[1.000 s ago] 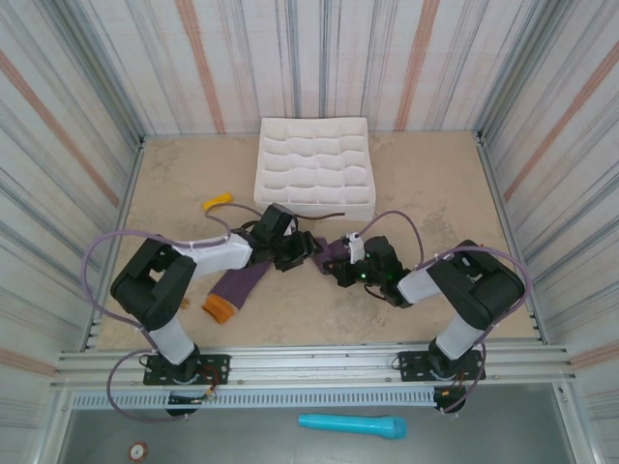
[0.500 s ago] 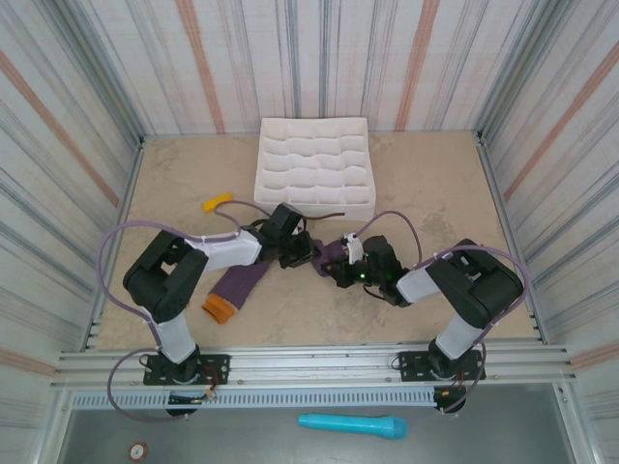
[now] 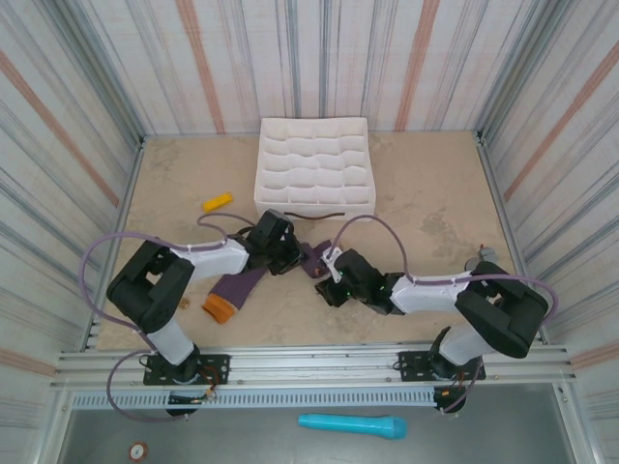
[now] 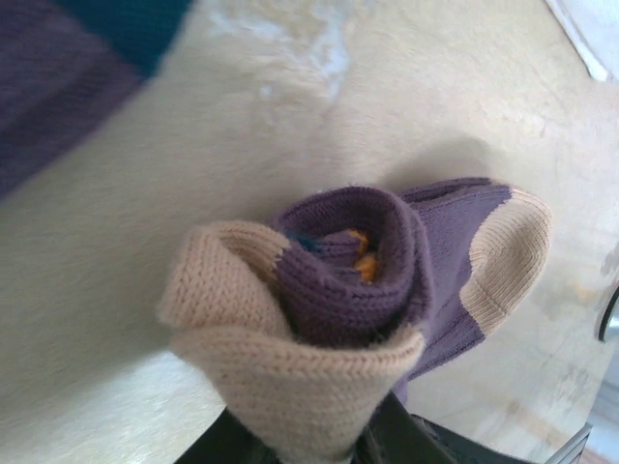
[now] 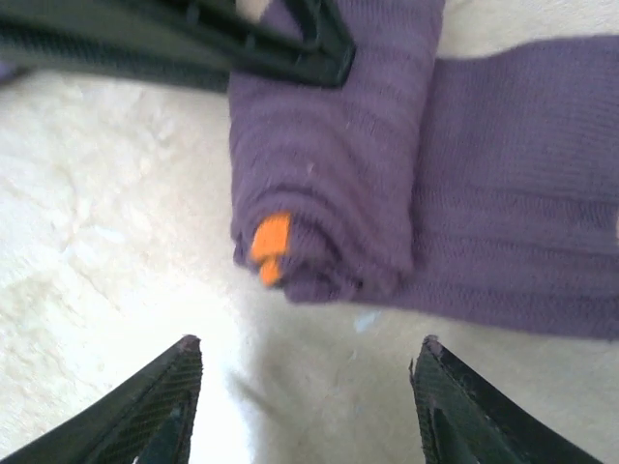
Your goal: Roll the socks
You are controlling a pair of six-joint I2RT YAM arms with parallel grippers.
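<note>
Striped walls [image 3: 97, 77], mottled beige tabletop [image 3: 435, 193] (evenly lit), metal front rail [image 3: 319, 362]

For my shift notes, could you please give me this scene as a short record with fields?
left gripper: shut on the rolled sock
right gripper: open, facing the roll's end, not touching it
flat sock: lying on the table beside the left arm
tray: white, with compartments, beyond both grippers
marker: yellow-orange, left of the tray
</note>
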